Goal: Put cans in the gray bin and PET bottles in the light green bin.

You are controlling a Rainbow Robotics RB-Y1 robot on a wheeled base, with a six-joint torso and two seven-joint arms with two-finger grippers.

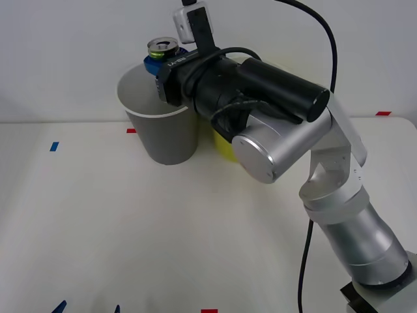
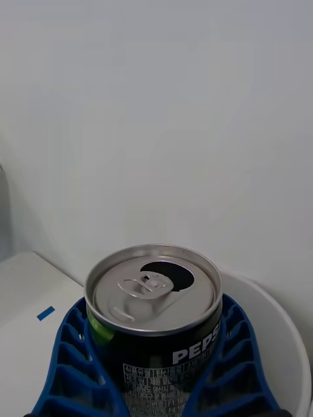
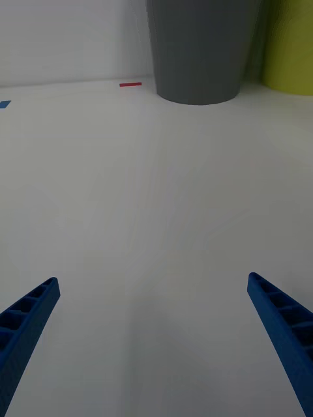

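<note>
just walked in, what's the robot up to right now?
The right hand is shut on the can, holding it upright above the open mouth of the gray bin, not yet released. The light green bin stands just behind the arm, beside the gray one. The left hand hangs open low over the table, near the front edge, holding nothing.
</note>
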